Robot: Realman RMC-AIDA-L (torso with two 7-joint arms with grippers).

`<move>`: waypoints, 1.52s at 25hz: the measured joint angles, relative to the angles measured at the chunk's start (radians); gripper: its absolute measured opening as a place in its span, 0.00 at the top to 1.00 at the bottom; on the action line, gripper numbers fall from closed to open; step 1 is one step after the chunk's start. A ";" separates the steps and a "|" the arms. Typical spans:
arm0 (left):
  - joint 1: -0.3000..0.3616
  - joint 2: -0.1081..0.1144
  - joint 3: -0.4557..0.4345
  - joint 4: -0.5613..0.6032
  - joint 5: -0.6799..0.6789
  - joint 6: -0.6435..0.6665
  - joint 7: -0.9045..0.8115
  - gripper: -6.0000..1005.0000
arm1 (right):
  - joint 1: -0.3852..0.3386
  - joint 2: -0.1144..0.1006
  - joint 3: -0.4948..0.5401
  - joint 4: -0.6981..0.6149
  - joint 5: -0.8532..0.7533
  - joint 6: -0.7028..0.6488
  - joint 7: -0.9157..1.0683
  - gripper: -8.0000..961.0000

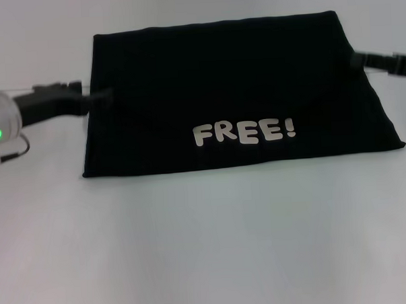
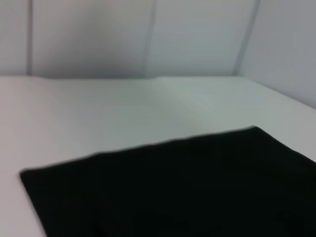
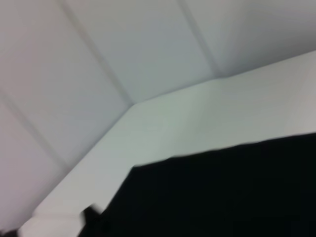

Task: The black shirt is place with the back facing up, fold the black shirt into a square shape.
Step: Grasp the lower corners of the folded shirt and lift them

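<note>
The black shirt [image 1: 234, 90] is lying flat on the white tabletop [image 1: 207, 246], already folded into a wide rectangular block with straight edges. Its cream "FREE!" lettering [image 1: 244, 132] is facing up on the near half, reading upright from the head view. The block is sitting toward the far side of the tabletop, slightly wider along its near edge than its far one.

The left gripper [image 1: 101, 98] is reaching in from the left over the shirt's left edge about halfway along it; its dark tip is blending into the black cloth, so I cannot tell how far its fingers are parted or whether they are pinching the fabric. The right gripper [image 1: 355, 59] is coming in from the right and hovering well above the shirt's right edge nearer the far corner; its fingers are partly open.

The left wrist view is showing the shirt [image 2: 187, 187] as a dark flat sheet on the tabletop, with pale wall panels [image 2: 148, 34] behind. The right wrist view is showing one shirt corner [image 3: 222, 192] against the tabletop.
</note>
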 joint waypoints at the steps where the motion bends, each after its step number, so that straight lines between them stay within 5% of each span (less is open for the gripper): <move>1: 0.015 -0.005 0.000 0.014 0.000 0.015 -0.001 0.22 | -0.007 -0.003 -0.004 0.000 -0.002 -0.038 -0.011 0.41; 7: 0.090 -0.031 -0.001 0.054 0.067 0.025 -0.030 0.23 | -0.016 0.005 -0.026 -0.001 -0.005 -0.082 -0.030 0.41; 12: 0.091 -0.032 0.001 0.046 0.182 0.031 -0.194 0.23 | -0.001 0.008 -0.027 -0.001 -0.002 -0.067 -0.023 0.42; 21: 0.054 -0.020 0.007 -0.008 0.196 0.052 -0.430 0.24 | 0.013 0.007 -0.027 -0.001 -0.002 -0.059 -0.019 0.42; 38: 0.040 -0.017 0.039 -0.073 0.208 -0.024 -0.443 0.24 | 0.003 0.003 -0.044 0.008 -0.004 -0.037 -0.019 0.42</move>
